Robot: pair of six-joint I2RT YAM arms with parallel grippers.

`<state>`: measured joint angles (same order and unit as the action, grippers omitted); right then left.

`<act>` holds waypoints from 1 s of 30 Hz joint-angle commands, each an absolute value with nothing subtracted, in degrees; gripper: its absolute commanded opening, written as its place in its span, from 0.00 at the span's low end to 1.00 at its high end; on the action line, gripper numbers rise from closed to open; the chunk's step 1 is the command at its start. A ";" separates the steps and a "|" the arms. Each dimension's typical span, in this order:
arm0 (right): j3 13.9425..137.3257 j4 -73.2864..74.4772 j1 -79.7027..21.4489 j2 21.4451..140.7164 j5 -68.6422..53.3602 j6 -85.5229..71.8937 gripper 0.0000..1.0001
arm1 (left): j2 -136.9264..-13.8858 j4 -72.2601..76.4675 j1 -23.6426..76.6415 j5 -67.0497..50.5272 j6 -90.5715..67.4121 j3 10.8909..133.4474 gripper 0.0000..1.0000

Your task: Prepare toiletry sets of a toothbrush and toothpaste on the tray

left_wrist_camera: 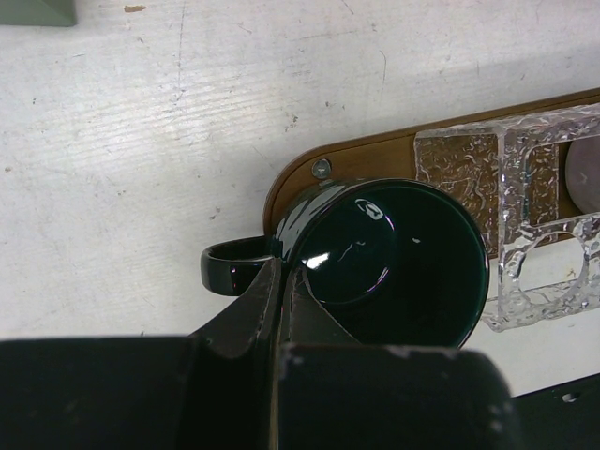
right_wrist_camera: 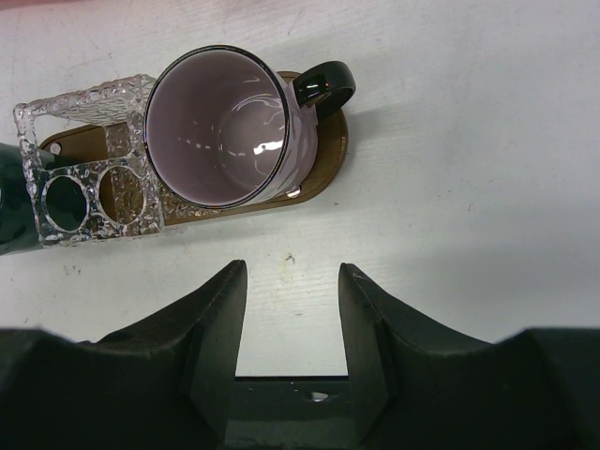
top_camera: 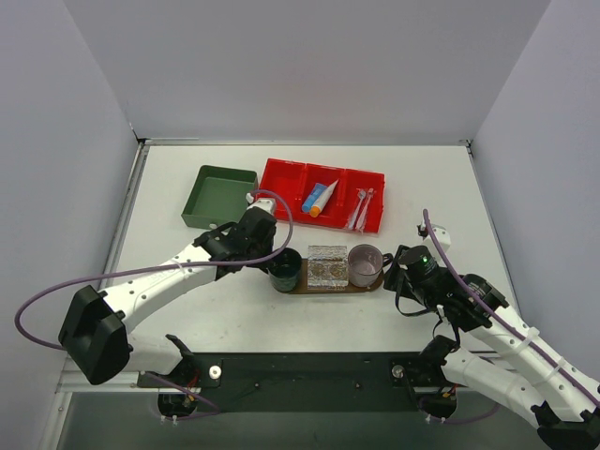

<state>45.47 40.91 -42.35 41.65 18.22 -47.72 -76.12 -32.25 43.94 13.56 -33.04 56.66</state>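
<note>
As left pincer (left_wrist_camera: 282,279) clamps green mug (left_wrist_camera: 405,270), tray (left_wrist_camera: 367,161) beneath

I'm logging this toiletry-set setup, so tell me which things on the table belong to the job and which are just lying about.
For the job: tray; dark green mug; pink mug; clear holder on the tray between the mugs; toothpaste tube and toothbrushes, both in the red bin.
Just lying about: green box; the red bin itself, which only stores supplies.

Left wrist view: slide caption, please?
Left tool pinches the dark green mug by its rim at one end of the wooden tray.
</note>
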 commanded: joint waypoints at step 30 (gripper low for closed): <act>44.74 40.87 -42.19 42.10 20.57 -47.37 0.41 | -78.22 -24.87 45.18 14.59 -35.16 59.59 0.00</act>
